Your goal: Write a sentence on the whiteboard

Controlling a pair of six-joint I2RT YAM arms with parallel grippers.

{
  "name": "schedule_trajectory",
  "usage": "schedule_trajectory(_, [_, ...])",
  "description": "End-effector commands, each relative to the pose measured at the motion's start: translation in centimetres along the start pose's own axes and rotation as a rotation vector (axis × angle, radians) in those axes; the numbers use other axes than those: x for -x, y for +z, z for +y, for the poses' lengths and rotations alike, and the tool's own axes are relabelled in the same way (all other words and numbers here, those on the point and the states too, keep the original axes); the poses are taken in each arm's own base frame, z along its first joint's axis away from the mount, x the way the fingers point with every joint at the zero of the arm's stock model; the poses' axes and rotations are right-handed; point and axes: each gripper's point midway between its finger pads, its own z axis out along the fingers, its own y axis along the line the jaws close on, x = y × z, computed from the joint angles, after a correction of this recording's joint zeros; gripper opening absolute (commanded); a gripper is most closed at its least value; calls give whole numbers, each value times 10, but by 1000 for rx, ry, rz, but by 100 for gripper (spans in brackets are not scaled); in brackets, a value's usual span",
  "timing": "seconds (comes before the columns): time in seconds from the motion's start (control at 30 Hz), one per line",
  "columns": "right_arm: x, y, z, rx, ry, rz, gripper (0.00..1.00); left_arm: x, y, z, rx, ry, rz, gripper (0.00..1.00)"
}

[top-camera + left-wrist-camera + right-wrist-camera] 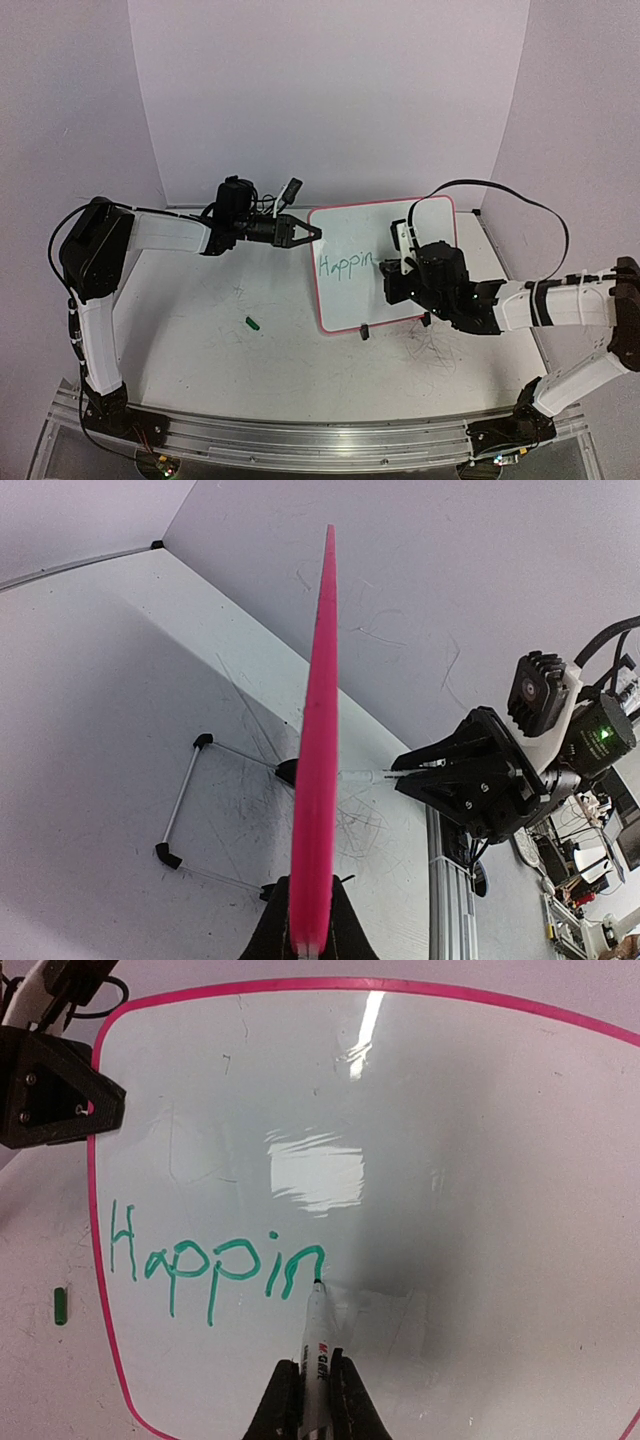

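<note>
The whiteboard [420,225] stands tilted on the table, white with a pink rim. My left gripper [312,232] is shut on its left edge; in the left wrist view the pink edge [318,730] runs up from between my fingertips [310,930]. Green lettering [345,265] reads "Happin" [215,1265] on the board [450,1160]. My right gripper [395,270] is shut [316,1390] on a white marker [316,1335] whose tip touches the end of the "n". The marker [365,777] and right gripper [425,770] also show in the left wrist view.
A small green marker cap [253,323] lies on the table left of the board, also in the right wrist view [60,1305]. A wire stand with black feet [180,805] sits behind the board. Grey scribbles mark the tabletop [430,350].
</note>
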Motion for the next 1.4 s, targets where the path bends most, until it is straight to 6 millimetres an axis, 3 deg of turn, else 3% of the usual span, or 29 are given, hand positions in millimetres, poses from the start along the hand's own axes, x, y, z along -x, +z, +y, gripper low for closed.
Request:
schedule_trajectory(0.0, [-8, -6, -2, 9, 17, 26, 0, -10, 10, -14, -23, 10, 32, 0])
schedule_trajectory(0.17, [-6, -9, -2, 9, 20, 21, 0, -10, 10, -13, -22, 10, 32, 0])
schedule_trajectory(0.4, [28, -14, -1, 36, 70, -72, 0, -10, 11, -14, -23, 10, 32, 0])
schedule_trajectory(1.0, [22, -3, -2, 38, 54, -55, 0, -10, 11, -14, -26, 10, 34, 0])
schedule_trajectory(1.37, [17, -3, -16, -39, 65, -47, 0, -9, 11, -14, -25, 11, 32, 0])
